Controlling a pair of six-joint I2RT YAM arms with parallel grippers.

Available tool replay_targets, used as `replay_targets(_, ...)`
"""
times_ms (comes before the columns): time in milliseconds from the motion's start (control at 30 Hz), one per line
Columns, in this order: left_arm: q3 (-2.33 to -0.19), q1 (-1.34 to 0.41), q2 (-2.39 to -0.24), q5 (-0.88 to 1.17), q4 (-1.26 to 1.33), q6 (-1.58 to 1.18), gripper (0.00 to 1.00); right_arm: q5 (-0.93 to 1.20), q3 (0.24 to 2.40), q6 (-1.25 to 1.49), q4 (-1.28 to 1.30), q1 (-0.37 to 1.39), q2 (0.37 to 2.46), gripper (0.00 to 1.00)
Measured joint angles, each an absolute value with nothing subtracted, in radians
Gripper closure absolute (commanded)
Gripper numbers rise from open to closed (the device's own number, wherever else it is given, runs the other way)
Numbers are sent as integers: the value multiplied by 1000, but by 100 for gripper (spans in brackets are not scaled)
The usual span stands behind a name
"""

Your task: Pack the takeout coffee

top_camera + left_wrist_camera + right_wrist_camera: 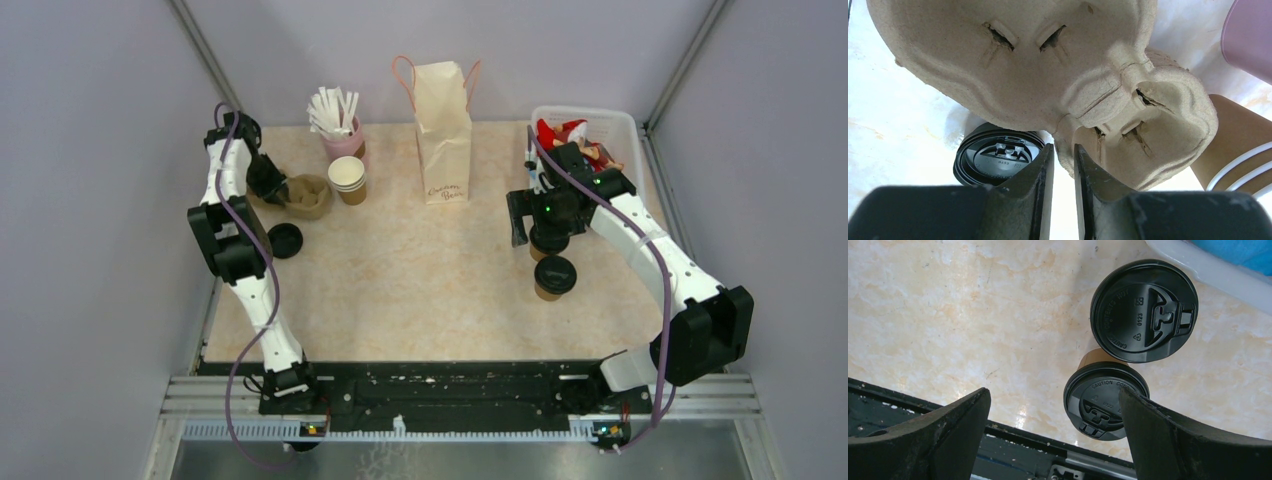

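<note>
The takeout coffee is two brown paper cups with black lids at the right of the table, one cup (548,243) (1144,310) just behind the other (555,277) (1105,400). My right gripper (540,232) (1053,390) hovers over them, open wide and holding nothing. In the wrist view its right finger (1168,440) overlaps the nearer lid. The paper bag (443,130) stands upright at the back centre. At the far left, my left gripper (272,185) (1064,146) is shut on the rim of a pulp cup carrier (305,195) (1048,65).
A loose black lid (285,240) (998,160) lies beside the carrier. A stack of lidless brown cups (347,178) and a pink cup of white straws (340,130) stand behind it. A white bin (610,125) with red items sits at the back right.
</note>
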State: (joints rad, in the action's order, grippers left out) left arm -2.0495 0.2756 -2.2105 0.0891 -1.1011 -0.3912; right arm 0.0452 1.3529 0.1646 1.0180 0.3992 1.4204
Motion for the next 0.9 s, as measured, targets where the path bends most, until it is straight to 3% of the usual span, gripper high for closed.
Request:
replay_targets(600,-2068,276,-2210,89,-1107,-390,73,45,1353,164,1018,399,1420,1)
replay_targets(900,-2068,276,-2210,89,-1107,-390,80,45,1353,164,1018,399,1420,1)
